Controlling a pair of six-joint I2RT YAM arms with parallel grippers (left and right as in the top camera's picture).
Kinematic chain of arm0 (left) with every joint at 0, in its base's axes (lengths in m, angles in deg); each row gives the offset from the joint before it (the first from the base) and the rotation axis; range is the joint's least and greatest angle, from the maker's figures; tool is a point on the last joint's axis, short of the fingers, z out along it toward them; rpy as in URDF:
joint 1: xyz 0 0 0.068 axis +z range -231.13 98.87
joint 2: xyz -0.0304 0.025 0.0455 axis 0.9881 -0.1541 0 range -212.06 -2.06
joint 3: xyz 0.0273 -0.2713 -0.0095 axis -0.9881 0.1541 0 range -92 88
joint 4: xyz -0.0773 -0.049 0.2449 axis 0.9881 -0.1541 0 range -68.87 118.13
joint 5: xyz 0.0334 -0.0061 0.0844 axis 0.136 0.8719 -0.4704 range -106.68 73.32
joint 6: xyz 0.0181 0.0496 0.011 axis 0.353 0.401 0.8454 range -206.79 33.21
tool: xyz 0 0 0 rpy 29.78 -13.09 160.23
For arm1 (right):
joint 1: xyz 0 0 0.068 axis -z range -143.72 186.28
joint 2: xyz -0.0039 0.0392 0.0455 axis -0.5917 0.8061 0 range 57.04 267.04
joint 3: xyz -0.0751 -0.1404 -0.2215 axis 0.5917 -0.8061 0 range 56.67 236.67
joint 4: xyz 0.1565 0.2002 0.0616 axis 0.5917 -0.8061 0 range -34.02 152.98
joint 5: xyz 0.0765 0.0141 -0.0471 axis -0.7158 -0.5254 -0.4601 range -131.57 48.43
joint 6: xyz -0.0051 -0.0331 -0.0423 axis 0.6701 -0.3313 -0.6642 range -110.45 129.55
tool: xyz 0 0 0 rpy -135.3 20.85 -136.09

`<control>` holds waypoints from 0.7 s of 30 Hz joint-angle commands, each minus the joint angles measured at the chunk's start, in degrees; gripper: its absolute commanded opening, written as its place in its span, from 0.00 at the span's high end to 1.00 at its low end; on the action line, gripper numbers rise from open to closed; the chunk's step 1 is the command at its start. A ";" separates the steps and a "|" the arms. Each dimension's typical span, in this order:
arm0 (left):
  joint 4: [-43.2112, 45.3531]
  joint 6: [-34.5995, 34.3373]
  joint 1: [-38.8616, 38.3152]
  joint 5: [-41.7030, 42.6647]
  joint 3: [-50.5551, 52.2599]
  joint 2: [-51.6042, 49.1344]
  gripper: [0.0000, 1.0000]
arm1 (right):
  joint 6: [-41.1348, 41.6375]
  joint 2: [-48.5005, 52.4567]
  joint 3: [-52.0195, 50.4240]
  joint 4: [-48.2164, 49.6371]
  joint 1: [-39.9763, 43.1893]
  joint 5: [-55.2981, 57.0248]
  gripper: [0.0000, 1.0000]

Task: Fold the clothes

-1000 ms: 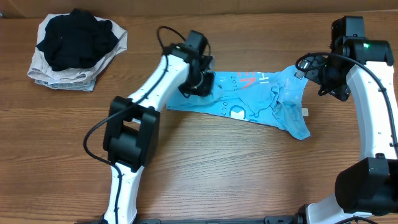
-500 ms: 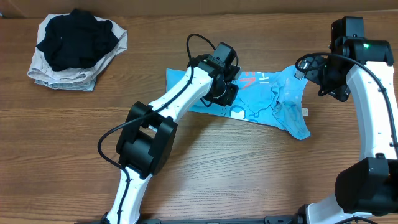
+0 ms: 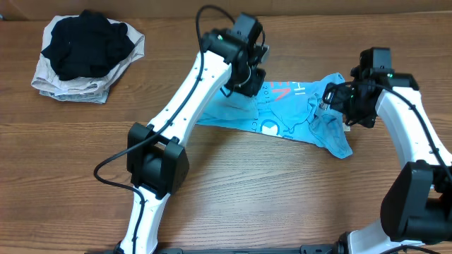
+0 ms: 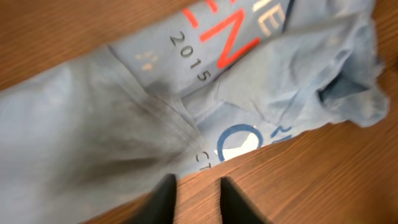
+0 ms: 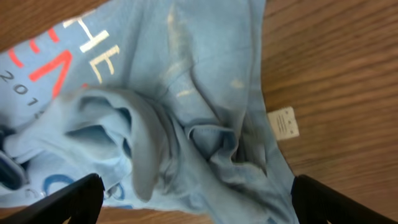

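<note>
The clothes, a light sky-blue T-shirt with red and white lettering, lie spread across the table's middle, with the right end bunched into folds. My left gripper hovers over the shirt's far left part. In the left wrist view its fingers stand slightly apart over bare wood at the shirt's hem, so the left gripper is open and holds nothing. My right gripper hangs over the bunched right end. The right gripper is wide open, with one finger on each side of the folds and not touching them.
A black garment lies heaped on a beige folded cloth at the back left corner. A white tag sticks out from the shirt's right edge onto the wooden table.
My left gripper swept right across the shirt, then drew back toward the far edge, and its jaws parted. My right gripper came in leftward over the shirt's bunched right end.
</note>
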State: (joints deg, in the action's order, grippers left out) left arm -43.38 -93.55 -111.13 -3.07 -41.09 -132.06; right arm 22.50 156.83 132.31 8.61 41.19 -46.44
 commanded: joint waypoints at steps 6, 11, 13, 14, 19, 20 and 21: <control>-7.80 2.97 0.83 -18.95 -10.80 0.37 0.25 | -5.35 -0.24 -9.22 10.88 0.48 4.87 0.00; -10.75 2.91 2.49 -27.17 -11.17 0.37 0.19 | -5.29 2.99 -10.16 14.03 0.48 4.33 0.00; -11.04 2.40 3.65 -27.12 -11.17 0.37 0.18 | -5.31 4.68 -10.16 15.04 0.48 2.19 0.00; -11.15 1.97 4.24 -27.10 -11.17 0.37 0.18 | -5.31 5.62 -10.19 15.65 0.48 0.66 0.00; -11.76 1.40 6.99 -25.64 -11.17 0.37 0.18 | -5.01 8.81 -10.19 18.88 0.48 -4.52 0.00; -11.93 1.42 7.52 -24.81 -11.17 0.37 0.18 | -3.63 9.38 -10.19 19.45 0.48 -4.37 0.00; -12.09 1.42 7.98 -24.15 -11.17 0.37 0.19 | -2.75 9.79 -10.19 19.76 0.48 -4.24 0.00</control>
State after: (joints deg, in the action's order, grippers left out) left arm -55.09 -91.28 -104.34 -27.66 -50.84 -132.06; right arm 17.93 165.07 122.64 27.43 41.16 -47.79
